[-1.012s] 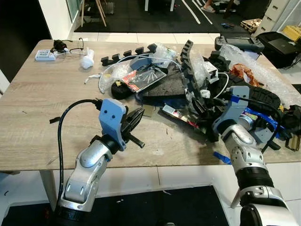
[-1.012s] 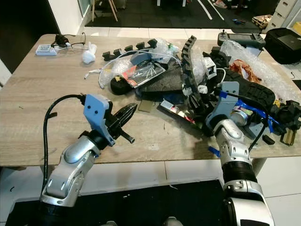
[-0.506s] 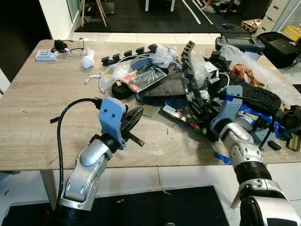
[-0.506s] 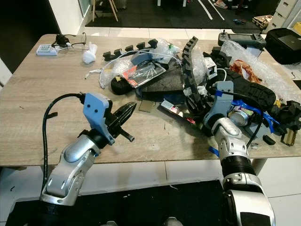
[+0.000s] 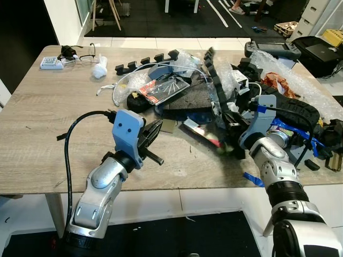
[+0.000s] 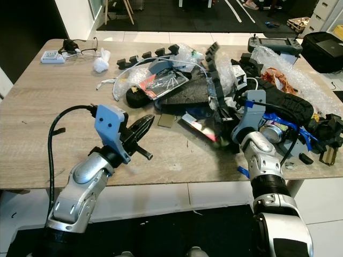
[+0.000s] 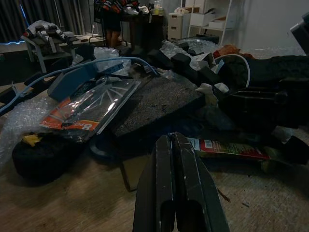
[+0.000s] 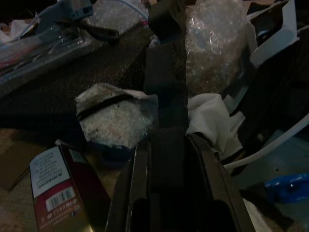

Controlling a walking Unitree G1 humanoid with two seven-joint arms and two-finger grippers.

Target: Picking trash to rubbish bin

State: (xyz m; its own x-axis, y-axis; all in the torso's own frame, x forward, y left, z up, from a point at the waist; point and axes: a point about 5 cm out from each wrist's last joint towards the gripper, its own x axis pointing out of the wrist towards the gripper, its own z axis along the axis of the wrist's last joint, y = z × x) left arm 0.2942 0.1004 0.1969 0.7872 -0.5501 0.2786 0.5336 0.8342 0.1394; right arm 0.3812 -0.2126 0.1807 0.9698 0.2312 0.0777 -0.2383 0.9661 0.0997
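Trash covers the far right half of the wooden desk (image 5: 48, 107): bubble wrap (image 5: 300, 80), a dark foam slab (image 5: 187, 99), a clear packet with red print (image 5: 166, 88), white cable, and a long black toothed strip (image 5: 217, 85) that runs from the heap's far edge toward the robot. The right hand (image 8: 166, 159) is pushed into this heap from the near side, and its two black fingers are pinched on the near end of the toothed strip, which rises straight away from the wrist camera between bubble wrap and crumpled white paper (image 8: 210, 116). Just beside that hand lies a flat dark red carton with a barcode (image 8: 60, 193), resting on the desk at the heap's near edge. A blue scrap (image 5: 252, 179) sits by the desk's front edge near the right arm.

The left hand (image 5: 153, 136) hovers above bare desk in front of the heap, its fingers pressed together and holding nothing, pointing toward the foam slab. At the far left corner are glasses (image 5: 80, 53), a small white box (image 5: 52, 63) and a wad of white paper (image 5: 99, 69).
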